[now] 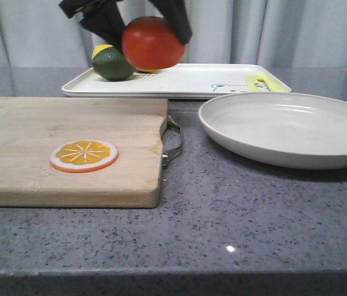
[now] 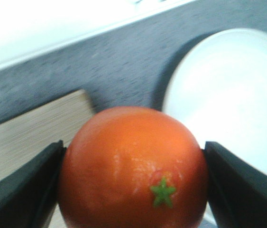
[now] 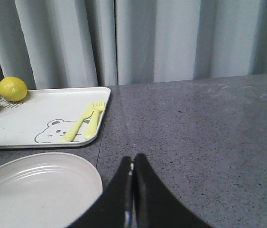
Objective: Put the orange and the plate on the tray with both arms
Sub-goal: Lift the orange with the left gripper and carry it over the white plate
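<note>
My left gripper (image 1: 151, 28) is shut on the orange (image 1: 153, 42) and holds it in the air in front of the left part of the white tray (image 1: 185, 81). In the left wrist view the orange (image 2: 133, 166) fills the space between the black fingers (image 2: 22, 187). The off-white plate (image 1: 287, 127) lies on the grey counter at the right, in front of the tray. My right gripper (image 3: 133, 164) is shut and empty, well above the counter beside the plate (image 3: 38, 190). The right gripper is out of the front view.
A wooden cutting board (image 1: 68, 148) with an orange slice (image 1: 84, 155) lies at the left. On the tray are a green lime (image 1: 113, 65), yellow lemons (image 3: 13, 89) and a yellow-green fork and knife (image 3: 86, 121). Grey curtains hang behind.
</note>
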You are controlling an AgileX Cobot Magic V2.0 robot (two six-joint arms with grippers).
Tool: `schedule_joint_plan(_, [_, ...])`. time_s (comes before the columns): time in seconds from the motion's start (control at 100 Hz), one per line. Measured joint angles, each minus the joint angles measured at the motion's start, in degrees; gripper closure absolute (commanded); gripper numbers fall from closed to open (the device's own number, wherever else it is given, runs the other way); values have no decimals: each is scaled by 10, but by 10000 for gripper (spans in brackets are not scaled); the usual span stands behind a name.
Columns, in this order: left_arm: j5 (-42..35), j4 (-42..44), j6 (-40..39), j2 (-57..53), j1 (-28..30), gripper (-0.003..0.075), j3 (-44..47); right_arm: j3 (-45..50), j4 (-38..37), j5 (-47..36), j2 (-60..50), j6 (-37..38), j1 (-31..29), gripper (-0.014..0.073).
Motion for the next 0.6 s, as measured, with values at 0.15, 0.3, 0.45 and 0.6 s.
schedule_joint_plan(0.15, [-15, -3, 0, 21, -41, 415, -27, 0, 0, 1, 0, 0, 0, 650])
schedule_joint_plan(0.3, [-15, -4, 0, 69, -71, 415, -60, 0, 0, 3, 0, 0, 0, 650])
schedule_joint_plan(0.45, [-15, -11, 0, 117, -89, 415, -101, 0, 0, 8, 0, 0, 0, 650])
schedule_joint_plan(0.6, [-15, -21, 0, 149, -105, 415, -127, 0, 0, 9, 0, 0, 0, 650])
